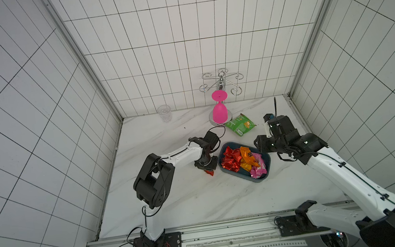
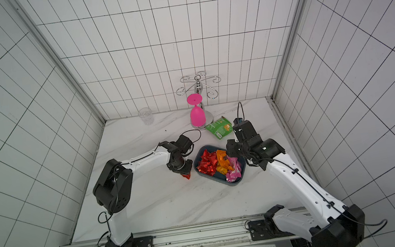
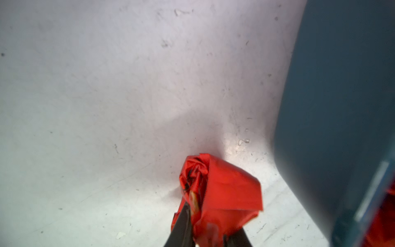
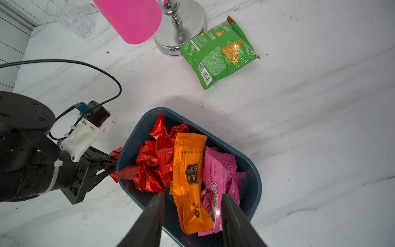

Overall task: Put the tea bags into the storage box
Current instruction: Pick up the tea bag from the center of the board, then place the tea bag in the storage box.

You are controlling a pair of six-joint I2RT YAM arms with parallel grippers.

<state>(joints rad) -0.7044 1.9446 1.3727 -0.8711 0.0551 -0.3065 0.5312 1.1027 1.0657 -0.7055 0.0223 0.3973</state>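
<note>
One red tea bag [image 3: 222, 192] is all I can spot outside the storage box [image 1: 259, 179], and the left gripper [image 1: 206, 167] has it, jaws pinched tight on the crumpled foil with the sachet sticking out past the tips. It's down low at the desk [image 1: 176, 205], though I can't tell if the foil is touching the surface. What matters for the next bit is that the box sits just beside that gripper, on the robot's right of it, with the dark teal wall [image 3: 342, 107] looming right next to the bag in the left wrist view. So my guess is the bag has to go up over that wall and a short way sideways, not slide straight across. In both top views the box's long axis runs on a diagonal, its far end closer to the left arm and its near end under the right one. It's pretty full: a heap of red sachets [image 1: 230, 160] at the left arm's end, orange ones [image 1: 247, 157] in the middle and pink ones [image 1: 259, 168] toward the right arm. The right gripper [image 4: 193, 195] hangs above that pink and orange end, jaws partway apart and holding nothing. The green snack packet [image 1: 240, 127] lies on the desk past the box, well out of the way.
</note>
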